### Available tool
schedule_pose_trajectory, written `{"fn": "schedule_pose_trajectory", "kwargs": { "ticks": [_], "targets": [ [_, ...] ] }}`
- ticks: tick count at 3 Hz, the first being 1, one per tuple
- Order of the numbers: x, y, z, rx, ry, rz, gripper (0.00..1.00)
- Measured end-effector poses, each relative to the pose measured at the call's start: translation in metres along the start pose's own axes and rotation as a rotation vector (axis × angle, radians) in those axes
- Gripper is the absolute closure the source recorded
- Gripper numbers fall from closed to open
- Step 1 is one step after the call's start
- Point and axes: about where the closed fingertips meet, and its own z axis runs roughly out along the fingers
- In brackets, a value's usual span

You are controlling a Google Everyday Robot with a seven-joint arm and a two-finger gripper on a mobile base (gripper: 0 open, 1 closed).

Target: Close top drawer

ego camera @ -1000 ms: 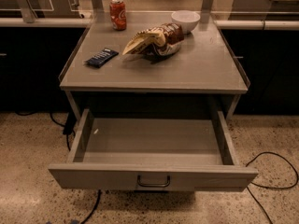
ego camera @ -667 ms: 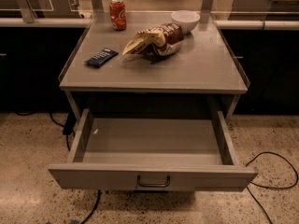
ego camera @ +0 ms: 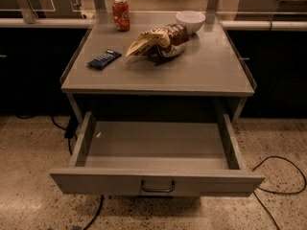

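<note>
Nothing has moved since a moment ago | top drawer [ego camera: 96,182] sticks far out under the table [ego camera: 201,75] | gripper is out of sight, so I can't tell what it is doing | drawer looks hard and stiff, should slide easy; push its flat front by the handle [ego camera: 157,186]

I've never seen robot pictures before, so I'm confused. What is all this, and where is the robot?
This is the robot's one camera looking down at a grey table from the front. The robot has two arms. Its grabbing parts, the end effectors, are outside the picture, so you can't see it holding anything. The top drawer is pulled wide open and has a small handle in the middle of its front. On the table are a red can, a white bowl, a crinkly snack bag and a dark blue packet.
</note>
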Motion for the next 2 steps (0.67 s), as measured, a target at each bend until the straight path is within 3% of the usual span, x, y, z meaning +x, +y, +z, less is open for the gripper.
{"fn": "schedule_pose_trajectory", "kwargs": {
  "ticks": [1,2],
  "targets": [
    [0.011,-0.005,0.024,0.039,-0.047,0.088,0.00],
    [0.016,-0.005,0.050,0.033,-0.069,0.127,0.00]
  ]
}}
